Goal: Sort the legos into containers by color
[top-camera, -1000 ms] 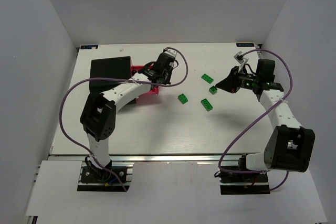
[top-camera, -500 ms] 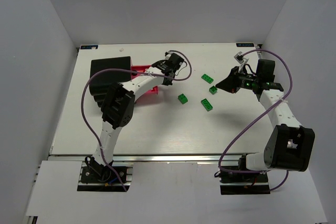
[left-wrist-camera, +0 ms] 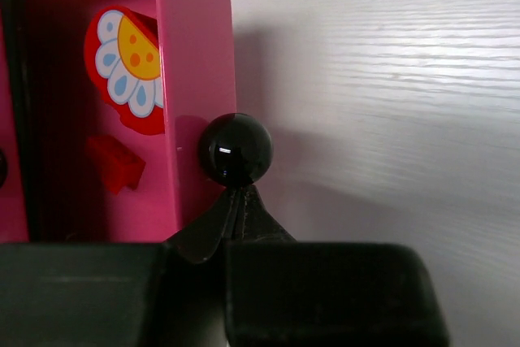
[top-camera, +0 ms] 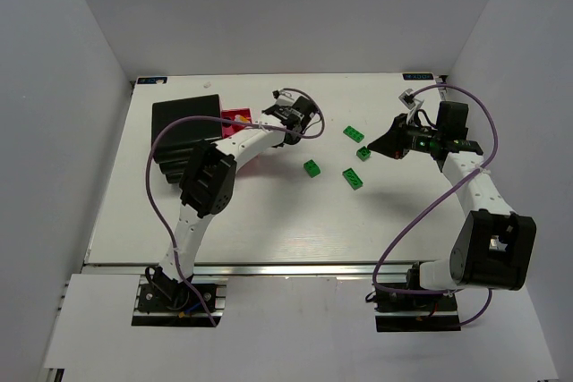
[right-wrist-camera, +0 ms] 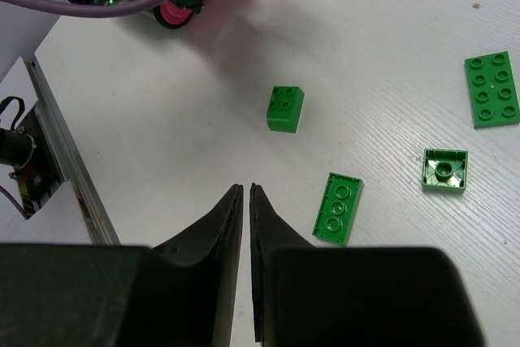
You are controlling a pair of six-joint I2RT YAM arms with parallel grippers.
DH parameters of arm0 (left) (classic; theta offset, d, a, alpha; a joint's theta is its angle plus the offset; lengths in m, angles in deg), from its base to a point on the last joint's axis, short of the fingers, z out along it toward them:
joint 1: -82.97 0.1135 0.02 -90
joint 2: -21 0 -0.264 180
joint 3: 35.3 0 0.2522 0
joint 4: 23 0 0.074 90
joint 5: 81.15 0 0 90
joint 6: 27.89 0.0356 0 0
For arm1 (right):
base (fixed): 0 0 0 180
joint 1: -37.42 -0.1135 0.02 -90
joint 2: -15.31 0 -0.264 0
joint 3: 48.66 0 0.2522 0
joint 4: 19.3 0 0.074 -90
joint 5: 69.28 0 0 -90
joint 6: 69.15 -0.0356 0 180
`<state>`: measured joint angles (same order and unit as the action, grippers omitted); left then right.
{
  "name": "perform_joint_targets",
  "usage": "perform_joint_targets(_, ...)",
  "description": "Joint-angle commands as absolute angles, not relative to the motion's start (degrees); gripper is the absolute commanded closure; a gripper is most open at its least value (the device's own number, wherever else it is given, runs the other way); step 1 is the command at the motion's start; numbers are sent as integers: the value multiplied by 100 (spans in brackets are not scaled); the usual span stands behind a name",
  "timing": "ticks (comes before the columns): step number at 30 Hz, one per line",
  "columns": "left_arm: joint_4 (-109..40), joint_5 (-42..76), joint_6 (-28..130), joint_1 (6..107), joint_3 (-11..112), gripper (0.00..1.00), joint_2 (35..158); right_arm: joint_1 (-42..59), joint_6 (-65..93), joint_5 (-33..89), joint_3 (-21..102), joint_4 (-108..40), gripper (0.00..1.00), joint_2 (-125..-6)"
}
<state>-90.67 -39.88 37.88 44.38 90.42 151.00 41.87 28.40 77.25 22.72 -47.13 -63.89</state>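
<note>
The pink container [left-wrist-camera: 191,54] holds a red lego [left-wrist-camera: 118,164] beside a flower sticker. My left gripper [left-wrist-camera: 236,191] is shut, its tips against a black knob [left-wrist-camera: 236,149] on the container's edge. In the top view the pink container [top-camera: 235,118] lies against the black container [top-camera: 183,127]. Several green legos lie mid-table: a small block [right-wrist-camera: 286,109], a flat plate [right-wrist-camera: 339,208], an upside-down square [right-wrist-camera: 445,170] and a wider plate [right-wrist-camera: 491,88]. My right gripper [right-wrist-camera: 244,188] hovers shut and empty to the right of them, its tips near the lego [top-camera: 363,154].
White walls enclose the table on three sides. The left arm [top-camera: 242,145] arches over the pink container, with its purple cable looping beside it. A rail [right-wrist-camera: 65,168] runs along the table's near edge.
The left arm swung down and left, and the pink container slid with it toward the black container. The right arm and the green legos have not moved.
</note>
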Motion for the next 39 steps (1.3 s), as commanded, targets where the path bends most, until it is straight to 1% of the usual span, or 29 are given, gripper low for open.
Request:
perform_joint_targets(1, -9459, -4907, 3583, 4518, 8868, 90, 14976, 4217, 2911, 7732, 2390, -4722, 87, -6388)
perform_joint_targets(4, -9459, -5057, 3531, 4570, 8709, 86, 14932, 4226, 2920, 7715, 2398, -4730, 87, -6406)
perform_joint_targets(6, -9503, -5092, 3504, 4570, 8665, 86, 14923, 4226, 2920, 7715, 2398, -4739, 87, -6406)
perform_joint_targets(10, -9600, -5259, 3346, 4570, 8595, 78, 14906, 4243, 2920, 7715, 2398, -4739, 86, -6432)
perform_joint_targets(11, -9617, -5276, 3329, 4623, 8569, 74, 14897, 4252, 2920, 7706, 2398, -4739, 87, -6423)
perform_joint_targets(12, -9644, -5294, 3294, 4623, 8525, 72, 14888, 4252, 2920, 7715, 2398, -4739, 87, -6423)
perform_joint_targets(17, -9653, -5338, 3241, 4729, 8358, 68, 14757, 4252, 2928, 7715, 2398, -4739, 87, -6423)
perform_joint_targets(27, -9600, -5373, 3258, 4896, 8094, 68, 14511, 4270, 2937, 7715, 2399, -4739, 87, -6458)
perform_joint_targets(31, -9477, -5277, 3398, 4896, 8024, 69, 14440, 4261, 2937, 7706, 2399, -4757, 87, -6458)
perform_joint_targets(33, -9303, -5172, 3512, 4896, 7954, 72, 14405, 4261, 2937, 7706, 2398, -4757, 87, -6467)
perform_joint_targets(34, -9179, -5015, 3783, 4896, 7875, 74, 14318, 4261, 2937, 7706, 2398, -4757, 87, -6476)
perform_joint_targets(35, -8995, -4917, 3959, 4896, 7787, 80, 14265, 4261, 2946, 7715, 2398, -4757, 87, -6467)
perform_joint_targets(38, -8441, -4715, 4347, 4834, 7523, 87, 14168, 4261, 2946, 7706, 2398, -4757, 87, -6476)
perform_joint_targets(39, -8396, -4679, 4400, 4782, 7514, 88, 14176, 4252, 2946, 7715, 2398, -4757, 87, -6476)
